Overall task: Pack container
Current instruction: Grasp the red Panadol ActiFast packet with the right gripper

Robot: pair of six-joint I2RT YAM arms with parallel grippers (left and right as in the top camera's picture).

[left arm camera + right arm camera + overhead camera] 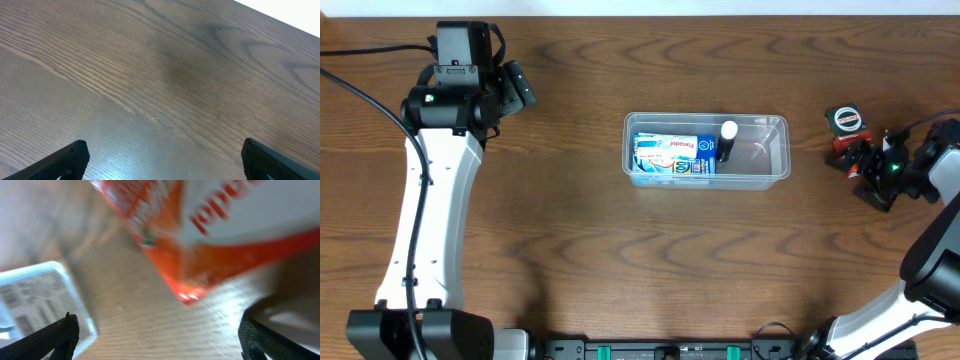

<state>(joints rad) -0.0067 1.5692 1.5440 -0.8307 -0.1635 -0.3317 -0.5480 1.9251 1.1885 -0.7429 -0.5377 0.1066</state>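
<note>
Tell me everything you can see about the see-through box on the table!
The container is a clear plastic tub, long and rectangular, with rounded corners and a rim around the top. It sits upright and open, with no lid on it, flat on the wooden table near the middle. Inside, at its left end, lies a blue and white packet, and right beside that a small dark item with a white cap. Its right end is bare. Nothing else touches it.

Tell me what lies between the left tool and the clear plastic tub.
Only bare brown wooden table, seen overhead, between the left tool and the clear rectangular plastic tub.
</note>
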